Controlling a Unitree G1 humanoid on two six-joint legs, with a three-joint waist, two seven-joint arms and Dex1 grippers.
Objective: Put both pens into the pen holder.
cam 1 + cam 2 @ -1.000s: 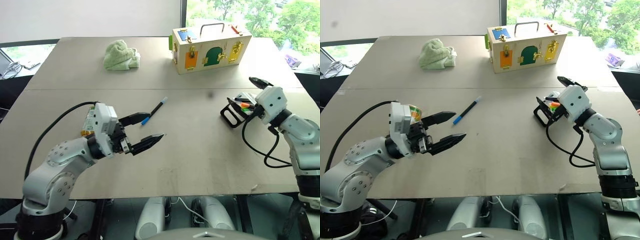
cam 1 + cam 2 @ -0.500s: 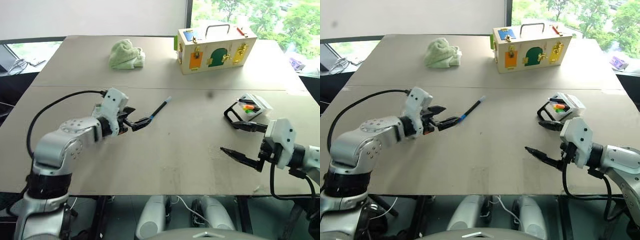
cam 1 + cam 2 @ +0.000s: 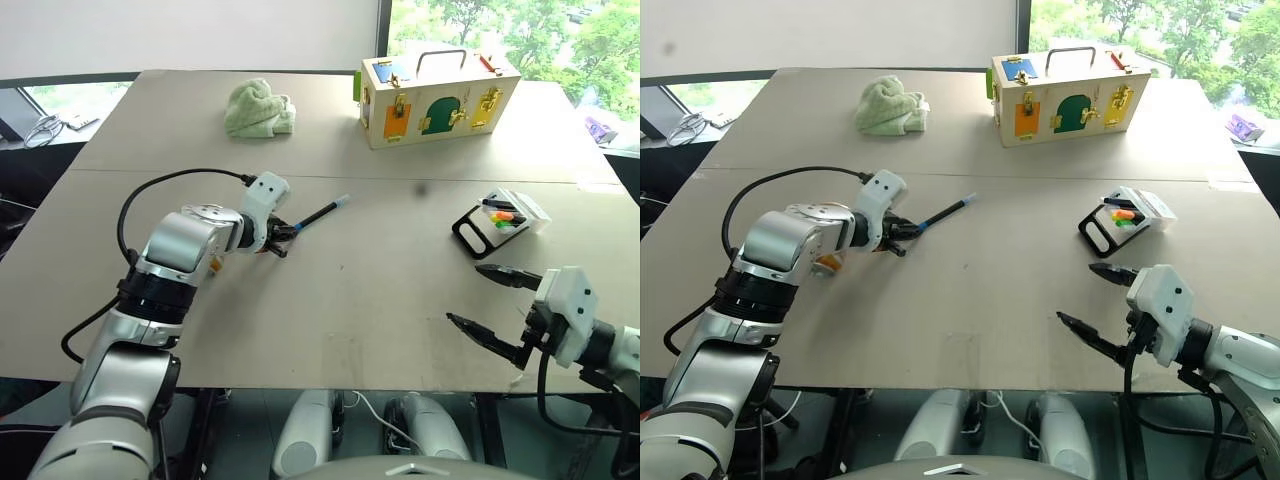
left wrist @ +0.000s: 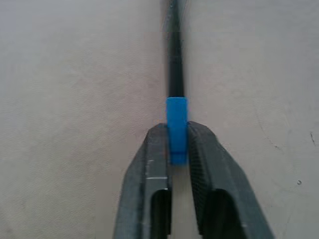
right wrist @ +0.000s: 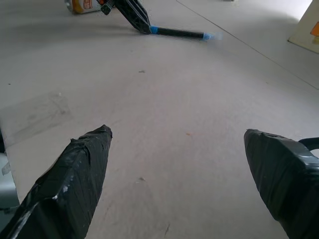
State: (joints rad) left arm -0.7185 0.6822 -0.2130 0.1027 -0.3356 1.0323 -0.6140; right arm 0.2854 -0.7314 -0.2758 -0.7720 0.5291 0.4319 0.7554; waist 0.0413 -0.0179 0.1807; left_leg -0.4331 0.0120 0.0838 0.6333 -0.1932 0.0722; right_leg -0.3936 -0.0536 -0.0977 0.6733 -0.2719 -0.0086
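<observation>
- Pens: the black pen (image 3: 316, 215) lies flat on the grey table (image 3: 360, 290), left of centre, its shaft running away from the robot toward the wooden box, with a pale tip at the far end.
- Left hand (image 3: 283, 232) is pinched tight on the pen's blue near end; in the left wrist view the two black fingers (image 4: 154, 164) press on either side of the blue cap (image 4: 176, 130), and the black shaft runs straight on ahead over the table.
- Pen's far end rests on the table; whether the gripped end is lifted off the surface cannot be told.
- Right hand (image 3: 482, 300) hangs low over the near right edge of the table, its two fingers spread wide and holding nothing; the right wrist view shows bare table between the fingertips (image 5: 84, 159).
- Pen holder (image 3: 498, 219), a small black case with a loop handle toward the robot and a clear cover, sits on the right side of the table, beyond the right hand and well apart from the black pen.
- Orange pen (image 3: 501, 214) lies inside the holder, next to something green and a dark item that is too small to name.
- Wooden latch box (image 3: 438, 97) with coloured doors and a metal handle stands at the far side of the table.
- Green cloth (image 3: 258, 108) is bunched up at the far left, well apart from the box.
- Small yellow can (image 5: 82, 5) stands just behind the left hand.
</observation>
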